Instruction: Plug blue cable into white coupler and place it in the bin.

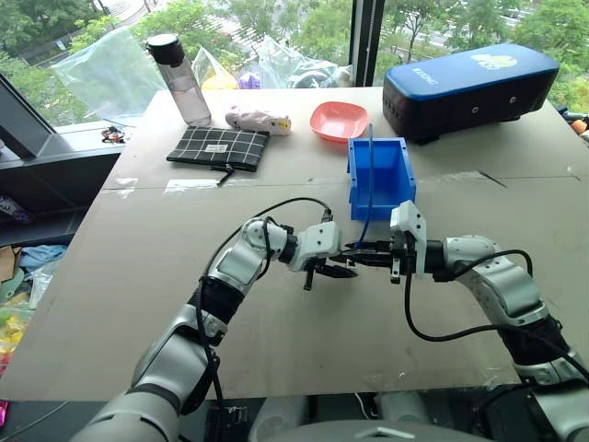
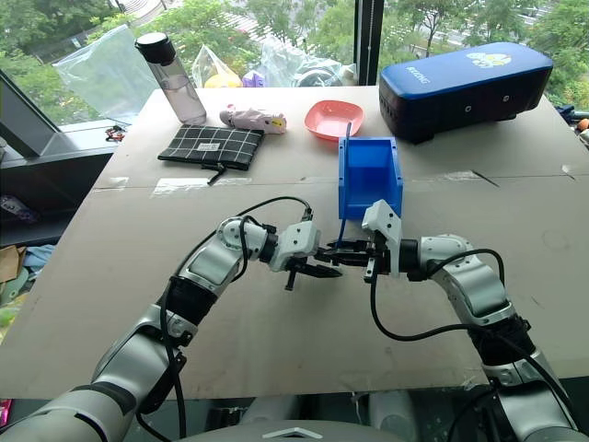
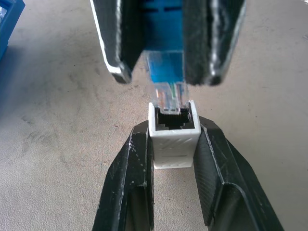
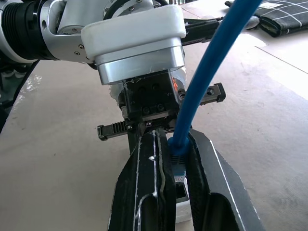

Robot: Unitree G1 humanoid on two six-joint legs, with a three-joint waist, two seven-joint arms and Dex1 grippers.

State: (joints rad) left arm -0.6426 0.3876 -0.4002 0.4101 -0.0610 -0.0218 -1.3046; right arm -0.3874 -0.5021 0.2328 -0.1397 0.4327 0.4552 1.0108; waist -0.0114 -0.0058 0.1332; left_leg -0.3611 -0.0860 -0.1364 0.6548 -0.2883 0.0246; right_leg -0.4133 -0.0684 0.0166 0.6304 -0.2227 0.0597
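Coupler (image 3: pixel 173 138), white and boxy, sat clamped in left gripper (image 3: pixel 173 159), socket facing the clear plug of blue cable (image 4: pixel 202 82), pinched by right gripper (image 4: pixel 175 192); cable rose toward twelve o'clock.

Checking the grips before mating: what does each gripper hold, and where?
Left gripper clamps the white coupler by its sides; right gripper pinches the blue cable just behind its plug.

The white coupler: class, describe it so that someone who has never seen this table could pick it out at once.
Start at the blue bin in the middle of the table; just in front of it two grippers meet above the tabletop. The left gripper is shut on the white coupler, a tiny white box with a dark socket facing the blue cable's clear plug.
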